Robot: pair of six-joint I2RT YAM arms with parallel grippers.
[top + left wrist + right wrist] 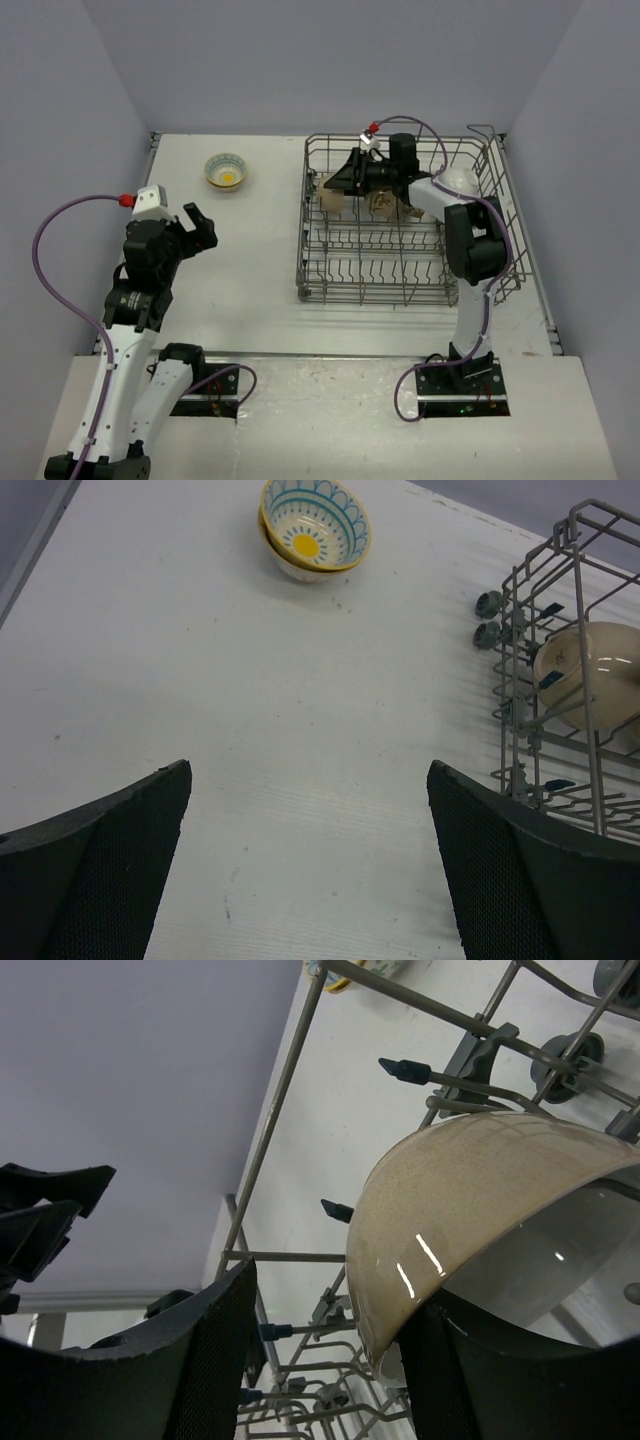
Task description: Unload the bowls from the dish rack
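Note:
The grey wire dish rack (480,290) stands at the right of the table. My right gripper (340,186) reaches into its far left corner. In the right wrist view it (330,1360) is open and straddles the rim of a tilted beige bowl (470,1210): one finger is inside the bowl, the other outside with a gap. That bowl (329,198) leans on the tines, and another tan bowl (384,204) sits beside it. Two patterned bowls (227,171) are stacked on the table at the far left. My left gripper (197,226) is open and empty above the table.
In the left wrist view the stacked patterned bowls (313,530) lie ahead, and the rack's corner (520,640) with the beige bowl (590,675) is at the right. Rack wires and blue-tipped tines (405,1068) crowd round my right gripper.

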